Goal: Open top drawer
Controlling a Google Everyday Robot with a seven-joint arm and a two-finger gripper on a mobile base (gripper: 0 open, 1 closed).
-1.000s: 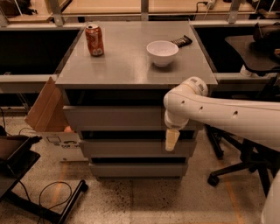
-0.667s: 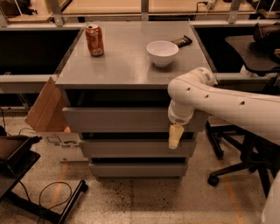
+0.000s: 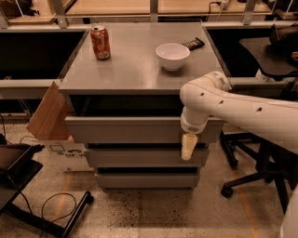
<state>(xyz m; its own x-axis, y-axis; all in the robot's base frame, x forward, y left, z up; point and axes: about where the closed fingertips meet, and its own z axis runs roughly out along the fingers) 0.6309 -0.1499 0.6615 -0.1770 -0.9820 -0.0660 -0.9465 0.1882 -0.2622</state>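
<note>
The gripper (image 3: pixel 188 147), at the top drawer's (image 3: pixel 125 129) 4 o'clock edge, had drifted toward 3 o'clock. The drawer stood slightly farther out, so opening had begun. Its grip state could not be told.

Pretty sure this is a robotics lab / office workspace

White robot arm (image 3: pixel 233 104) with its gripper (image 3: pixel 187 148) hanging right in front of the top drawer (image 3: pixel 125 129) of a grey metal cabinet (image 3: pixel 139 74), desks (image 3: pixel 111 8) along the back, a rolling office chair (image 3: pixel 249 180) on the right, plus loose cables (image 3: pixel 53 204) and a cardboard box (image 3: pixel 49 116) down on the speckled floor (image 3: pixel 153 214).
</note>
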